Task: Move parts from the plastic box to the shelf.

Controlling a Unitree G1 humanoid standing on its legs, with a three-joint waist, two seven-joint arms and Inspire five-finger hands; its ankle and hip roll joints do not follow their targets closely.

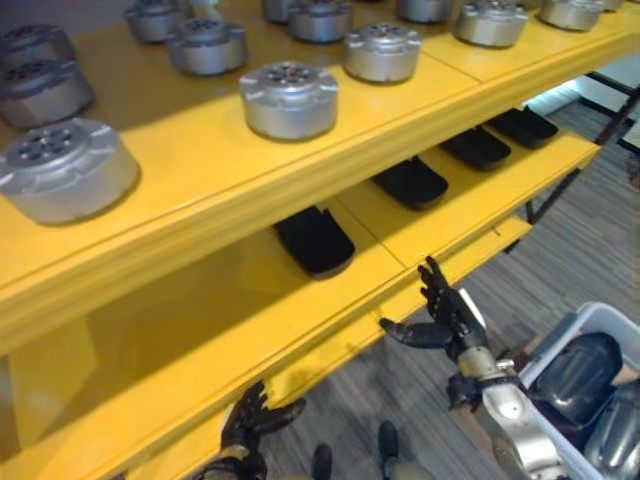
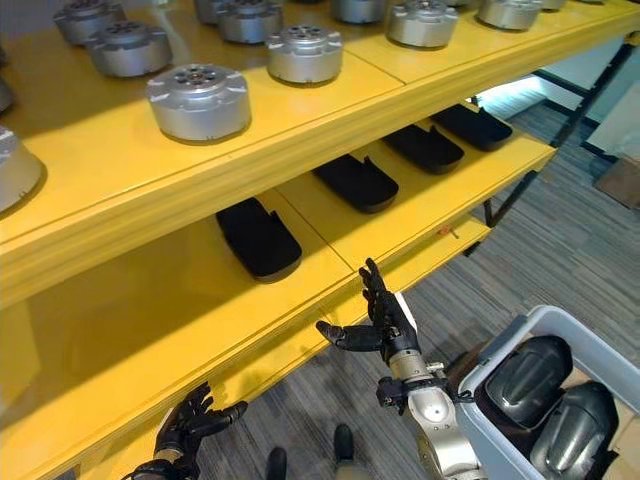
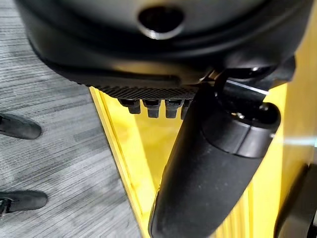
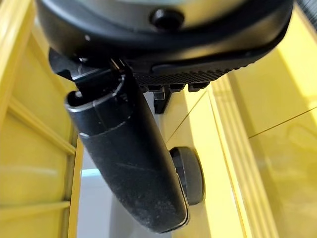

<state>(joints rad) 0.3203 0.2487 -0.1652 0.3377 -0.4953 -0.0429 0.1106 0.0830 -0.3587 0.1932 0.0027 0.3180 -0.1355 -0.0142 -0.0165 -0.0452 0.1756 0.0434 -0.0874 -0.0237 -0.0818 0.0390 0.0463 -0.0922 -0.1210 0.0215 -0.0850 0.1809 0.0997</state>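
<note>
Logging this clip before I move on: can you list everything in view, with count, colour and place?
Shelf: one, yellow, three tiers, across the scene.
Round metal parts: many, silver, in rows on the top tier, running out of view.
Flat black parts: four, black, in a row on the middle tier.
Plastic box: one, pale grey, on the floor at lower right.
Dark parts in the box: at least two, black, glossy.
Floor: grey, striped carpet.
Left hand: dark, open, empty, by the shelf's front edge.
Right hand: dark, open, empty, raised beside the box.
</note>
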